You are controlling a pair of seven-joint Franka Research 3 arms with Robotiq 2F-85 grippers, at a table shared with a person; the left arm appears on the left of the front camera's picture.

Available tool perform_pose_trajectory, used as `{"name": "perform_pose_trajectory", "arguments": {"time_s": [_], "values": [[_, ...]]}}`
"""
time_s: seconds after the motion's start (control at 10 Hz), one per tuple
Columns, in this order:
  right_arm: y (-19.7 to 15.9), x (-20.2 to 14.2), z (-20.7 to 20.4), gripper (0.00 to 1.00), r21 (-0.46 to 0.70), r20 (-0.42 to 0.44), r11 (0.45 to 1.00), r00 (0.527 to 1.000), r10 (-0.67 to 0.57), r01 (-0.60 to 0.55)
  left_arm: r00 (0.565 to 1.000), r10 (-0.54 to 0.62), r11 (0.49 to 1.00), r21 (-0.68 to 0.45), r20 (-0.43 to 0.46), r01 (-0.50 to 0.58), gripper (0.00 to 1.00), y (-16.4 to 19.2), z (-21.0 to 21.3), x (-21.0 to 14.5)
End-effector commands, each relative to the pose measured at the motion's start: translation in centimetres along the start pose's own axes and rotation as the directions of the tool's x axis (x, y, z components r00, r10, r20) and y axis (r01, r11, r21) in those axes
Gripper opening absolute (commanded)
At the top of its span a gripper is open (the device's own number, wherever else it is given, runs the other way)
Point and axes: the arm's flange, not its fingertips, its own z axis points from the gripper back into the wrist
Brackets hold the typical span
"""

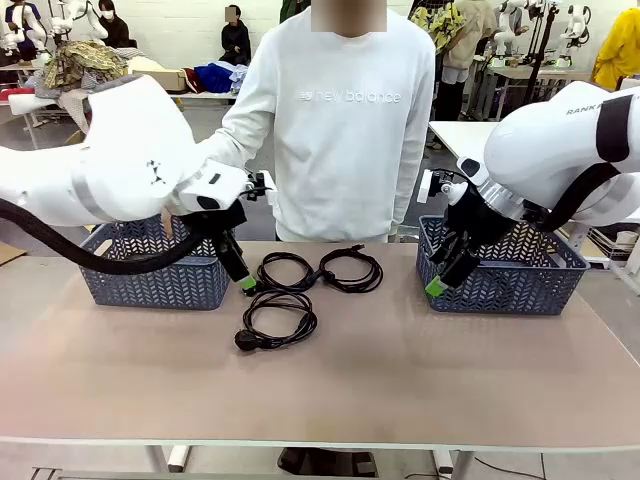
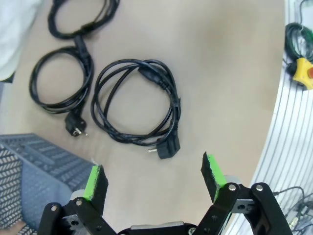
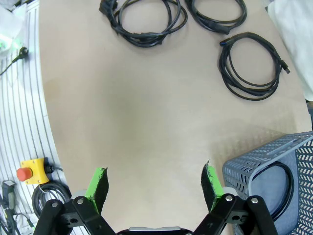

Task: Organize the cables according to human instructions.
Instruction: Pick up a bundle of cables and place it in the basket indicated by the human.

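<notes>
L gripper [image 1: 244, 281] is released, jaws spread wide w/ nothing between the green pads [image 2: 96, 179]. It is well above the table at centre-left of the front view, just beside the left blue-grey basket [image 1: 150, 282]. R gripper [image 1: 437, 284] is likewise released & empty at centre-right, in front of the right basket [image 1: 530, 288]. Three black coiled cables lie mid-table. The plug-end cable [image 1: 279, 321] is nearest the camera. The middle cable [image 1: 285, 270] is just right of the L gripper's tips. It touches the right-hand cable [image 1: 352, 268]. A fourth cable [image 3: 287, 188] lies inside the right basket, lower right of the R wrist view. A person in a white sweatshirt [image 1: 345, 140] stands at the table [image 1: 400, 385], at its far edge, top centre.
</notes>
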Motion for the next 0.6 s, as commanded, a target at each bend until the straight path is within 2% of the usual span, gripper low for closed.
{"name": "perform_pose_trajectory", "arguments": {"time_s": [0.0,0.2,0.5], "values": [[0.0,-0.1,0.2,1.0,-0.004,0.003,1.0,1.0,-0.004,0.004,1.0,-0.008,1.0,0.008,-0.024,0.008,1.0,-0.2,-0.7,0.7],[0.0,-0.1,0.2,1.0,-0.004,0.003,1.0,1.0,-0.004,0.004,1.0,-0.002,1.0,-0.008,-0.008,0.002,1.0,0.1,0.2,0.3],[0.0,-0.1,0.2,1.0,-0.004,0.003,1.0,1.0,-0.004,0.004,1.0,-0.015,1.0,-0.014,-0.014,0.015,1.0,-0.7,-1.1,0.7]]}}
